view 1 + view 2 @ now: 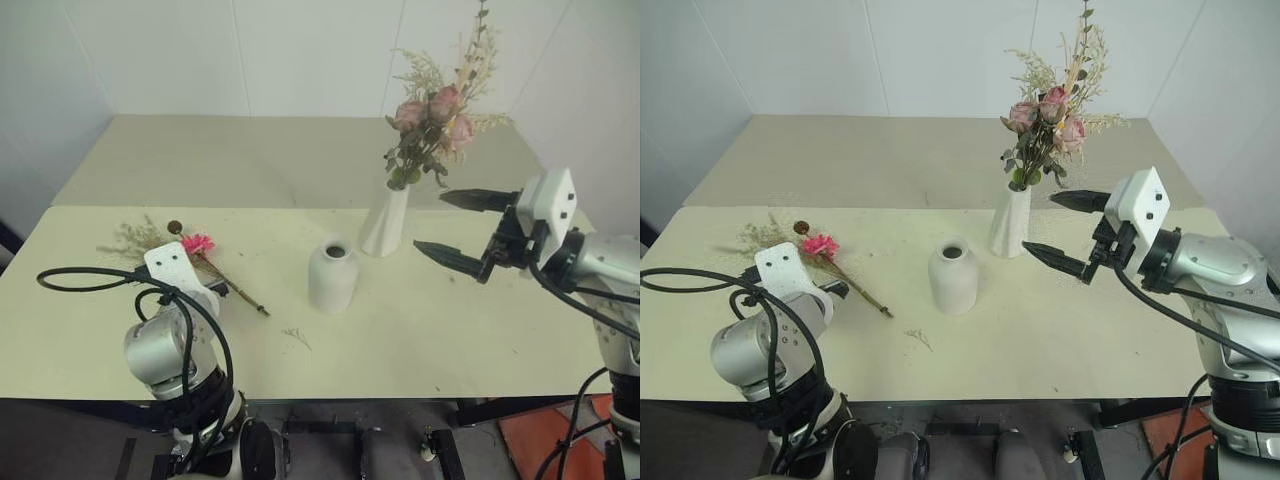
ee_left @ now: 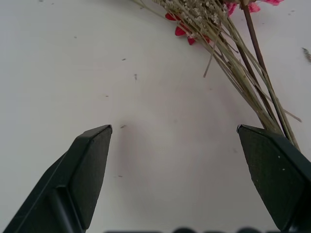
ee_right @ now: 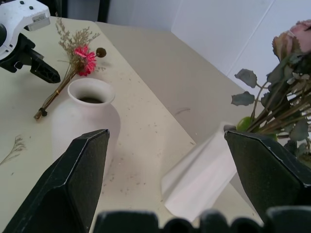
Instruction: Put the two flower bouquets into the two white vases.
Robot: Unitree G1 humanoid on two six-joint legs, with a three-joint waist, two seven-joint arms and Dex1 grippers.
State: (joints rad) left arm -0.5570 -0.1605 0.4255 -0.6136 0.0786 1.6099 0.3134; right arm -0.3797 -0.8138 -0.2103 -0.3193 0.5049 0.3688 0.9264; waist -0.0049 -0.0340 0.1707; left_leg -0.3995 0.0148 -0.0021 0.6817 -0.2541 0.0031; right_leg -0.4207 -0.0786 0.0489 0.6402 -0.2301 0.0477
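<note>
Fingers (image 2: 92,160) of the left gripper (image 2: 194,170) spread open, dried grass bouquet (image 2: 238,73) stems beside one tip.

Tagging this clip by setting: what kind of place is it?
Probably an indoor test room: bare white walls, a plain cream table, and just white vases with flower bouquets laid out.

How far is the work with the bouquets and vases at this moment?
About half done. The pink rose bouquet already stands in the tall vase. In hand: the left gripper, fingers open, hangs over the stems of the dried grass bouquet, which lies on the table. The right gripper is open and holds nothing. Left: grasp that bouquet and put it into the empty round vase.
</note>
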